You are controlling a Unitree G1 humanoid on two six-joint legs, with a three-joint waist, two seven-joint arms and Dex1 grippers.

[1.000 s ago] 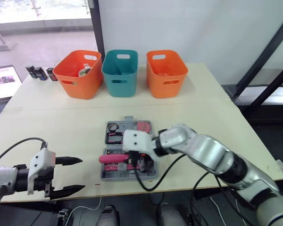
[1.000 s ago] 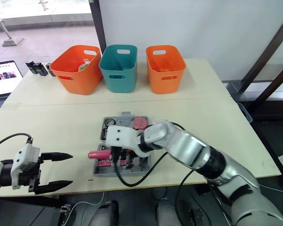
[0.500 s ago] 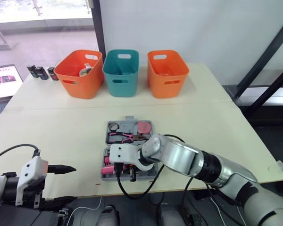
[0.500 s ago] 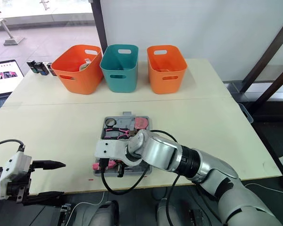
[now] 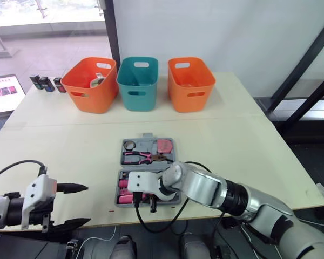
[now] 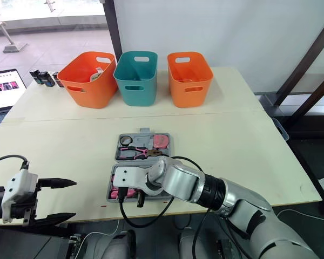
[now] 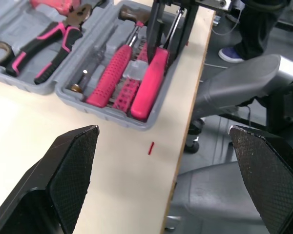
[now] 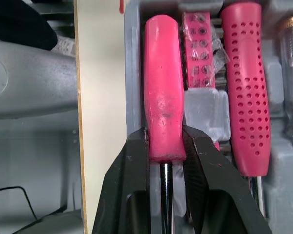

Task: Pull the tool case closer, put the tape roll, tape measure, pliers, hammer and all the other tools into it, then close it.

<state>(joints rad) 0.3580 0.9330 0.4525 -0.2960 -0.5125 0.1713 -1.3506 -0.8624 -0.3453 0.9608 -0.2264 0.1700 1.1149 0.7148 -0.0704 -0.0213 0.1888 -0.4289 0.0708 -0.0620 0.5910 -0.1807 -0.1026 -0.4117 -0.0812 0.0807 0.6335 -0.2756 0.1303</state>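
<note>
My right jaws clamp the pink-handled screwdriver (image 8: 163,97) lying in the open tool case (image 5: 146,143); my left jaws gape wide, tabletop (image 5: 70,140) edge ahead.

This looks like a lab or test room. A wide pale desk (image 5: 70,140) stands by a white wall (image 5: 216,32) and a big window (image 5: 48,16). An orange bin (image 5: 90,84), a teal bin (image 5: 137,83) and a second orange bin (image 5: 190,83) sit in a row. A laptop (image 5: 2,93) glows nearby.

Open table (image 5: 70,145) left and right of the tool case (image 5: 146,143); three bins (image 5: 137,91) stand well behind it.
</note>
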